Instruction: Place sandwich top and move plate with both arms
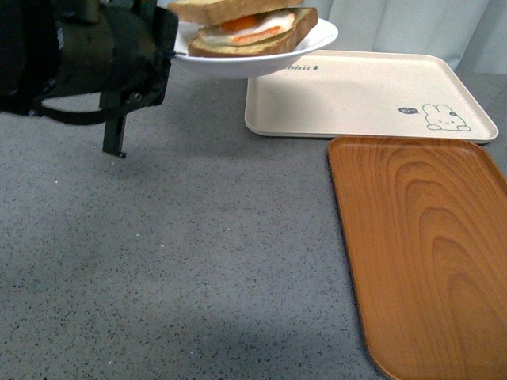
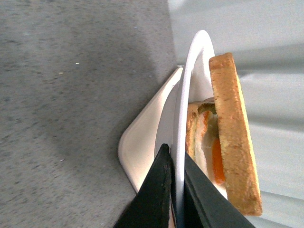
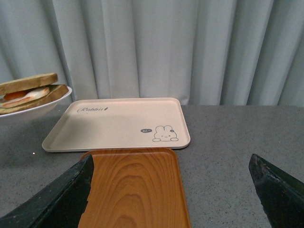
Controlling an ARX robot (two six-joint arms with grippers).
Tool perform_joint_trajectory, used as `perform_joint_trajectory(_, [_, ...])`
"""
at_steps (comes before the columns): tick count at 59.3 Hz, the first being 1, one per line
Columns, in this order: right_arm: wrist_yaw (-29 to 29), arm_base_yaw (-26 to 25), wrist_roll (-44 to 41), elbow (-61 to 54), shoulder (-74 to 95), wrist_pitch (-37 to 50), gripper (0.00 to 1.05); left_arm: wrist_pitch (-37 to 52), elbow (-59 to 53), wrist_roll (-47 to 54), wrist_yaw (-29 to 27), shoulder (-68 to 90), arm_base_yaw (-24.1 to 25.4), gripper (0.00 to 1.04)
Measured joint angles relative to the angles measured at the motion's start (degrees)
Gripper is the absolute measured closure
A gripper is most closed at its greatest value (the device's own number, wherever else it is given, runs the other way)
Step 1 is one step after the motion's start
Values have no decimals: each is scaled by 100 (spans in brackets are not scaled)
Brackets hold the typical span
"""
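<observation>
Above the surface: the plate (image 1: 313, 41) is held up off the grey speckled surface (image 1: 182, 261), at the top centre of the front view, its near edge overlapping the far left corner of the rabbit tray (image 1: 364, 95).
Plate: round, white and glossy; it reads roughly level in the front view, and the left wrist view shows it edge-on.
Sandwich top: the sandwich top (image 1: 230, 8) lies on the stack, a tan slice with a darker crust, sitting over the egg.
Egg layer: a fried egg (image 1: 253, 25) with an orange yolk shows between the two slices; the lower bread slice (image 1: 265, 43) rests on the plate.
Left pincer: the left pincer (image 2: 175, 190) is closed on the plate's rim, one black finger (image 2: 154, 194) under the plate and the other over it, seen plainly in the left wrist view.
Left arm: the left arm (image 1: 79, 55) is bulky and black, filling the upper left of the front view.
Right pincer: the right pincer (image 3: 168, 190) is spread wide with nothing between its fingers (image 3: 57, 199); it hangs over the near trays, and does not show in the front view.
Rabbit tray: cream, rectangular, a small rabbit drawing at one corner, lying flat by the curtain (image 3: 156, 47).
Wooden tray: the wooden tray (image 1: 428, 253), orange-brown with wood grain, lies flat just nearer than the rabbit tray, the two almost touching.
</observation>
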Motion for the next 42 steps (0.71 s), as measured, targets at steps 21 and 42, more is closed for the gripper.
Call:
perform_joint_trajectory(21, [0, 0, 0, 0, 0, 0, 9, -1106, 2404, 562, -155, 1565, -249, 101])
perform_joint_trajectory(42, [0, 0, 0, 0, 0, 0, 9, -1707, 3720, 960, -275, 2559, -289, 101])
